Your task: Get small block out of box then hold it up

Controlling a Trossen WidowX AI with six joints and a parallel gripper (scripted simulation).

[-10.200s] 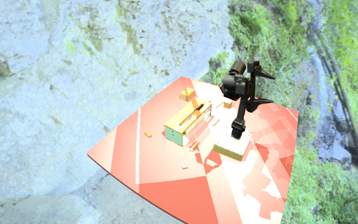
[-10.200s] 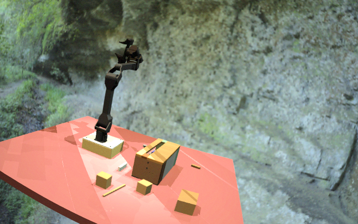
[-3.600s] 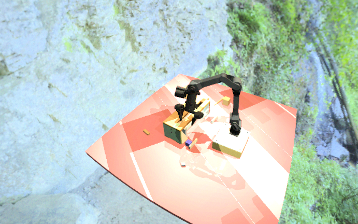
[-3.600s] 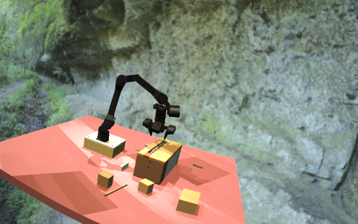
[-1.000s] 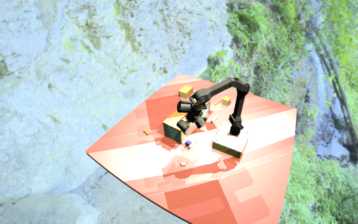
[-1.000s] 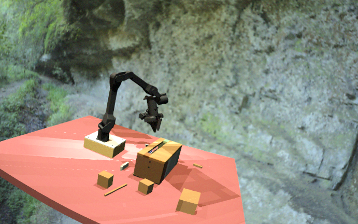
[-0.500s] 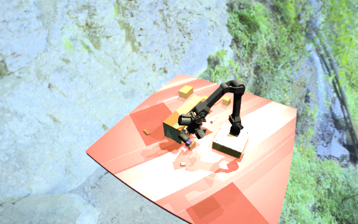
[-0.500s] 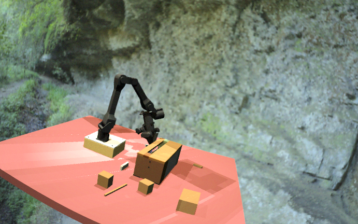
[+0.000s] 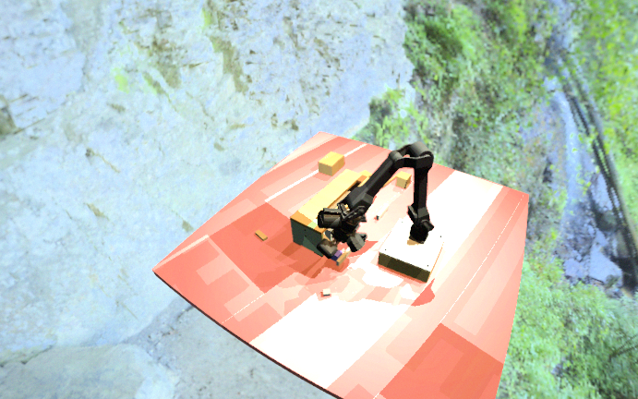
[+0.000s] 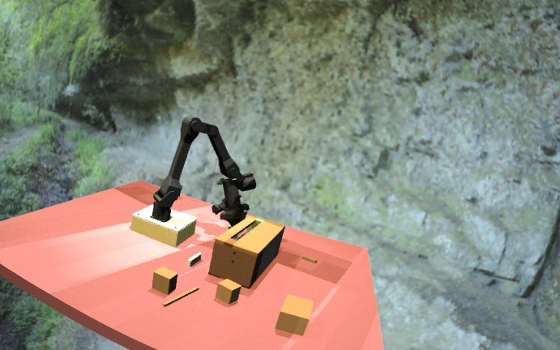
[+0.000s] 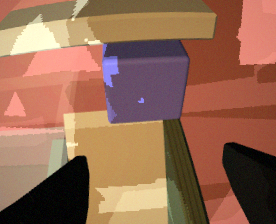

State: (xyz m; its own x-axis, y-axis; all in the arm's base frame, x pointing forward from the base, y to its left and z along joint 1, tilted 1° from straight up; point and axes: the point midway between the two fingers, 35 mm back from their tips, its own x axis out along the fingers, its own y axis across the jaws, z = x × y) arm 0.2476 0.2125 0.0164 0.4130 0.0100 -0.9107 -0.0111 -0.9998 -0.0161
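The purple block (image 9: 336, 255) (image 11: 146, 90) is outside the box (image 9: 306, 237) (image 10: 231, 261), just off its near end in the top view. In the wrist view it sits between the end of a tan strip (image 11: 124, 150) and a tan crossbar (image 11: 109, 26). Whether it touches the table is unclear. My gripper (image 9: 342, 247) (image 11: 157, 160) is open and empty, pointing down beside that end. In the wrist view the block lies ahead of the fingertips, not between them. In the exterior view the box hides the fingertips and the block.
Tan blocks (image 9: 331, 163) (image 10: 164, 280) (image 10: 228, 292) (image 10: 294, 313) stand around the box's far end. A thin stick (image 10: 181, 296), a pale bar (image 10: 194, 259), a small tan strip (image 9: 260, 235) (image 10: 309, 259) and a small white piece (image 9: 326, 293) lie on the table. The robot's base plinth (image 9: 403, 265) (image 10: 153, 230) is close by.
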